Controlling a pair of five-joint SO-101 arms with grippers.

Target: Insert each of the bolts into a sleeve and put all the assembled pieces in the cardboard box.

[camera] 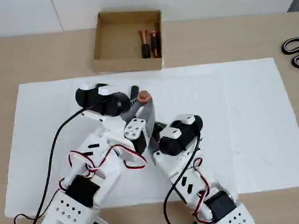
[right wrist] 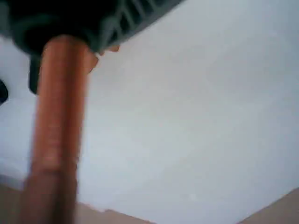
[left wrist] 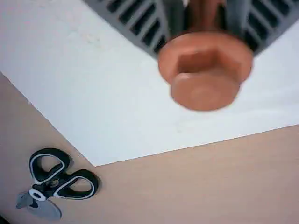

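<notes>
Looked down from high on the near side over the whole table [camera: 32, 53]. Peered from each wrist, very close, past a bolt [left wrist: 205, 70] onto the white sheet [left wrist: 93, 93]. Shared the right-hand scissors [left wrist: 56, 179] between high and left wrist views.

Most likely a small robotics lab or hobby workshop; a white printed left arm [camera: 88, 185] and right arm [camera: 195, 183], both with bare red and black wiring, stand side by side on a pale wooden bench [camera: 32, 53]; a white sheet [camera: 242, 110] covers much of the bench; black-handled scissors [left wrist: 63, 179] lie on the bare wood beside it; a plain cardboard box [camera: 128, 65] sits near a bare white wall [camera: 193, 1].
</notes>
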